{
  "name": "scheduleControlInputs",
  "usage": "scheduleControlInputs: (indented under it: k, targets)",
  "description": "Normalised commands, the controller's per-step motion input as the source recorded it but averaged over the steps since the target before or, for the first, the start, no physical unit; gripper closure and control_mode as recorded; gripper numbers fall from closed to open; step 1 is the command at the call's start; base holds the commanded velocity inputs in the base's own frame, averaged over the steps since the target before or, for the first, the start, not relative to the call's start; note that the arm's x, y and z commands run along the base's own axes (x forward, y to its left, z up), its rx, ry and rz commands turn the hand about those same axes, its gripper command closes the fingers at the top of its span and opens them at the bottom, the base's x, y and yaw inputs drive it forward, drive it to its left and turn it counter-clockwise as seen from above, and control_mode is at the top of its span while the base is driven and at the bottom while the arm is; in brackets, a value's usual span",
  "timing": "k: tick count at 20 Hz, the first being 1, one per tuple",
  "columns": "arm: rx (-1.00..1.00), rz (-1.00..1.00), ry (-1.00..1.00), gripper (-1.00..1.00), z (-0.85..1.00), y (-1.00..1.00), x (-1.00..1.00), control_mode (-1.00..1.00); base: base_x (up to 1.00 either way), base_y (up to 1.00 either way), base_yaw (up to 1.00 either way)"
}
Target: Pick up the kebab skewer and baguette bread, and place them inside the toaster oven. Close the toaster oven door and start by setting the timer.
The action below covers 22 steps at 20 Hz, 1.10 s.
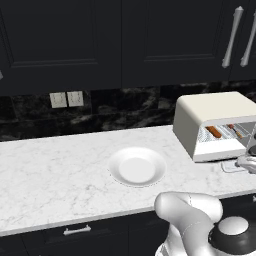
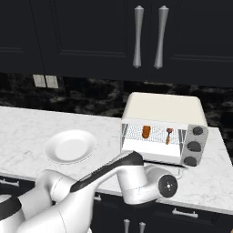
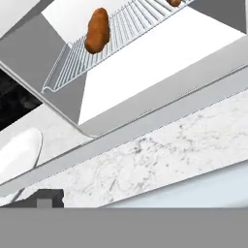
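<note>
You are looking at the toaster oven (image 2: 161,109) sitting toward the right end of the worktop (image 1: 55,170), close to the back wall, with its front standing open. The wire rack (image 3: 101,46) inside is carrying 2 items. The baguette bread (image 2: 146,131) is lying on the left part of the rack, end-on to the front in the right base view; the hand view is showing it as a rounded orange-brown lump (image 3: 97,30) on the wires. The kebab skewer (image 2: 168,135) is resting on the right part of the rack, apart from the baguette. In the left base view the 2 are showing as slim orange-red sticks (image 1: 214,132) inside the cavity.

The toaster oven door (image 3: 160,114) is lying folded down flat in front of the cavity, its edge running just above the worktop surface in the hand view. 3 dark knobs (image 2: 194,146) are stacked on the right front panel.

The white plate (image 1: 137,167) is sitting near the middle of the worktop, to the left of the oven and well apart from it, nearer the front edge.

You are seeing the arm bent low at the front edge of the worktop, with the hand below and in front of the open oven. The hand's fingers are spread wide and pinching nothing.
</note>
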Motion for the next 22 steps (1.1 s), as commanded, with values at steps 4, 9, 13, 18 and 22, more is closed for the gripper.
scheduleControlInputs:
  k: [4, 9, 13, 18, 22]
  targets:
    - [-0.03, 0.0, 0.0, -1.0, 0.25, 0.63, 1.0, -1.0, 0.0, 0.0, 0.0]
    - [-0.02, 0.0, 0.0, -1.0, 0.35, 0.49, 1.0, -1.0, 0.0, 0.0, 0.0]
    - [0.0, 0.0, 0.01, -1.0, 0.24, 0.48, 0.98, -1.0, 0.0, 0.0, 0.0]
    - [0.0, 0.0, 0.05, -1.0, 0.12, 0.46, 0.99, -1.0, 0.0, 0.0, 0.0]
    - [0.0, 0.0, 0.09, -1.0, 0.01, 0.41, 0.91, -1.0, 0.0, 0.0, 0.0]
